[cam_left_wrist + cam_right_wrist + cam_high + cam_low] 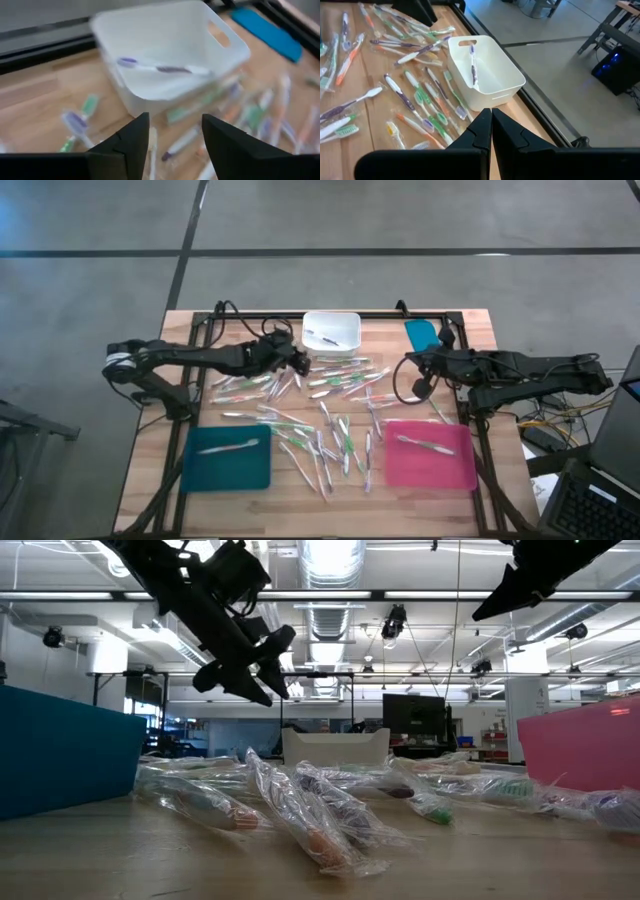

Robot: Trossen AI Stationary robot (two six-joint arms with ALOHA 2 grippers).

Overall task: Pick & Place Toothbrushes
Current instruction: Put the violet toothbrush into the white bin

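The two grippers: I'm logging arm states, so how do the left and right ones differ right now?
The left gripper has its fingers apart with nothing between them; the right gripper is shut, fingers pressed together. The left gripper hangs just beside the white bin, which holds one purple toothbrush; the right gripper sits farther off, near the table's right side. Both are raised above the scattered toothbrushes and hold nothing.

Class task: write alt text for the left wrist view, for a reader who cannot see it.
A white bin on a wooden table holds one purple toothbrush. The left gripper, fingers open and empty, hovers before it; more toothbrushes lie scattered around.
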